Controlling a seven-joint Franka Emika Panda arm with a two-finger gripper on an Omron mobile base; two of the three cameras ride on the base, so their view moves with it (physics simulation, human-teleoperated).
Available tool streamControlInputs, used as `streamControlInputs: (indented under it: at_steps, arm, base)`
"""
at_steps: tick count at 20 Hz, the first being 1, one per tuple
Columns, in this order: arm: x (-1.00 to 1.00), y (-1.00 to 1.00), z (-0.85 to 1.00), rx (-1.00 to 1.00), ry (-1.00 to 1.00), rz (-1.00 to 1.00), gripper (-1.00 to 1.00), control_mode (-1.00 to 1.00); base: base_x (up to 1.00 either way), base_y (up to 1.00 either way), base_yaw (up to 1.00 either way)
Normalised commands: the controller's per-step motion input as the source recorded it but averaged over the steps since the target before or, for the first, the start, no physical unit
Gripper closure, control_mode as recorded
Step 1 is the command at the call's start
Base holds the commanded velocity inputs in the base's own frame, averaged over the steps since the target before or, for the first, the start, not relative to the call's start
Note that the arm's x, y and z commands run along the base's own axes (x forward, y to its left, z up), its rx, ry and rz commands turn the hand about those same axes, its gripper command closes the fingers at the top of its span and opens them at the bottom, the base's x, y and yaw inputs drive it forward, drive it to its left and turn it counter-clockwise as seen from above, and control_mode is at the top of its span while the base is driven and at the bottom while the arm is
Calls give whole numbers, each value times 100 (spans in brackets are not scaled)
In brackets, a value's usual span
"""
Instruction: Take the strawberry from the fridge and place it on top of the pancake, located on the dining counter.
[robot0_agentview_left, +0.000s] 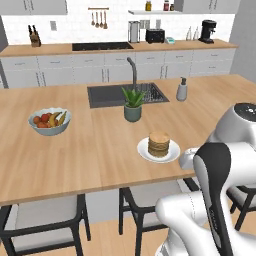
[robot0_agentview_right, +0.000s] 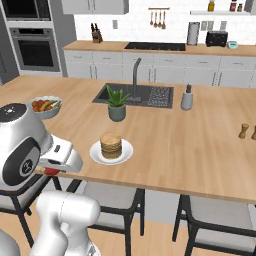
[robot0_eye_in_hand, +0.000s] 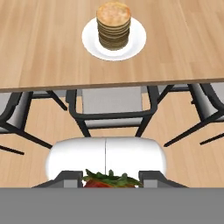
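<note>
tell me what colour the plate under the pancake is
White, clearest in the hand view: plate.

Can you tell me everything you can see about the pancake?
The pancake is really a little stack of round, tan-brown discs, with darker lines around the side where the layers meet and a lighter golden top. It stands upright in the middle of a small round white plate, which is all that touches it. The plate rests on the light wood dining counter, close to the near edge above the chairs. Nothing lies on top of the stack yet.
</note>
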Motion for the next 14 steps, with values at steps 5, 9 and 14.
streamControlInputs:
  at_steps: [5, 9, 14]
  arm:
    - [0, 0, 0, 0, 0, 0, 100, 100]
    - [11, 0, 0, 0, 0, 0, 100, -100]
    - [85, 0, 15, 0, 3, 8, 100, -100]
  base:
    - [0, 0, 0]
    - [8, 0, 0]
    - [0, 0, 0]
